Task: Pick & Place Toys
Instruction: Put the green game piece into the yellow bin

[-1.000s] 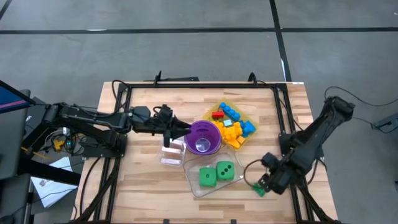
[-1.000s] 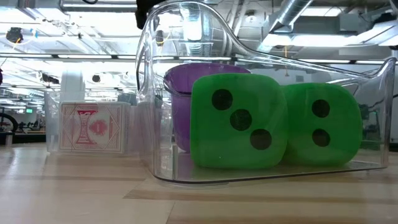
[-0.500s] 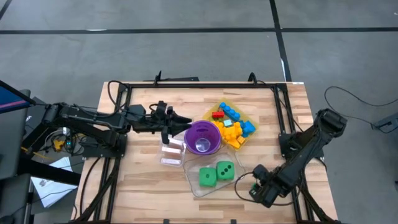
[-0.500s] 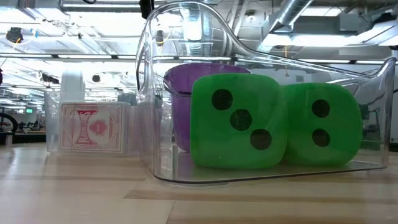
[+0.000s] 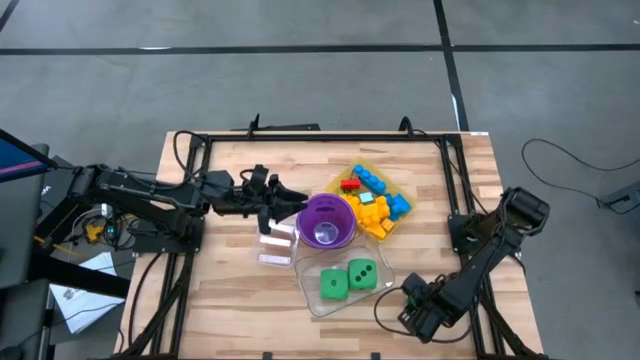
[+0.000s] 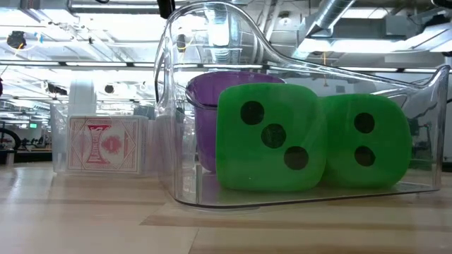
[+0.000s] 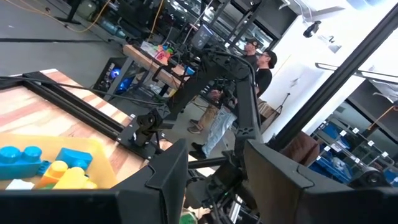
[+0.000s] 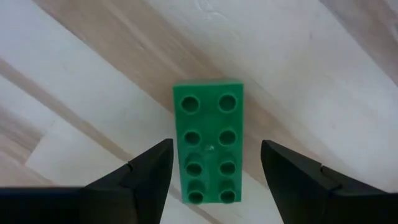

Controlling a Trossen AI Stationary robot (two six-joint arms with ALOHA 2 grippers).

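Small green plastic 2x4-stud brick (image 8: 208,149) lies flat on the pale wooden desk (image 8: 298,68), studs up, near the desk's front right corner, apart from the other toys. Its long axis runs straight away from the right pincer (image 8: 214,171), i.e. across the line between the two fingers, so the long sides face the fingers: good line-up for a squeeze across the narrow width. Right pincer (image 5: 418,318) hangs directly over the brick's near end, fingers apart with a gap wider than the brick, holding nothing; no contact visible yet. Judged next move: mostly a straight drop, then close.

Right arm is clearly the nearer one. Left pincer (image 5: 283,198) sits mid-desk beside the purple round cup (image 5: 327,220), part open, nothing seen in it, well apart from the brick.

Further out: two green black-dotted dice (image 5: 347,279) in a clear plastic tub (image 6: 169,127); coloured bricks (image 5: 373,200) in a yellow translucent tray (image 5: 362,162) beyond the cup.
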